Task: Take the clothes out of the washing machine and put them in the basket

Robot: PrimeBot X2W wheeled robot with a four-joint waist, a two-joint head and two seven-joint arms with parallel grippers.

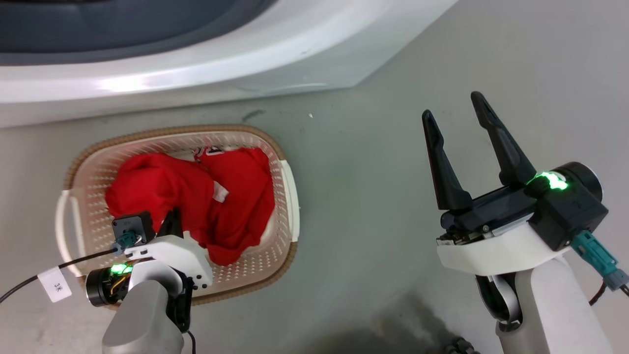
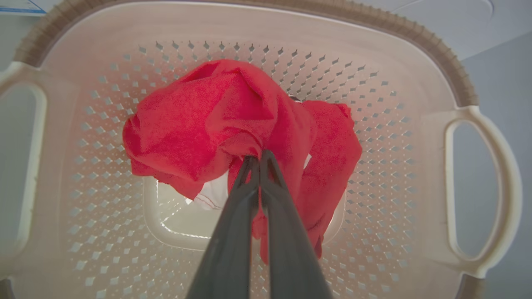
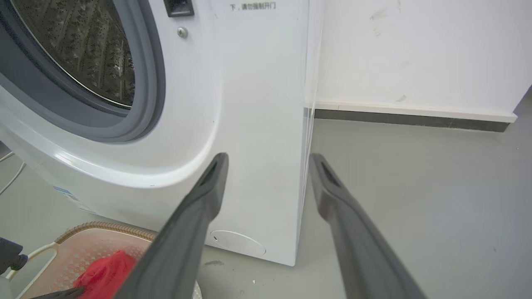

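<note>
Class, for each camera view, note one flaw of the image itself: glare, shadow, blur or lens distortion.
Head view: a glare streak on the washing machine, a dark shadow on the floor. Left wrist view: wide-angle lens bows the rim of the basket. Right wrist view: the right tool looks soft close up.

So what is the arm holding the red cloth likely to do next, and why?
Probably open the left gripper and let go. It is shut on the red clothes, and the bundle is well inside the walls of the cream basket, so releasing should leave the clothes in it.
</note>
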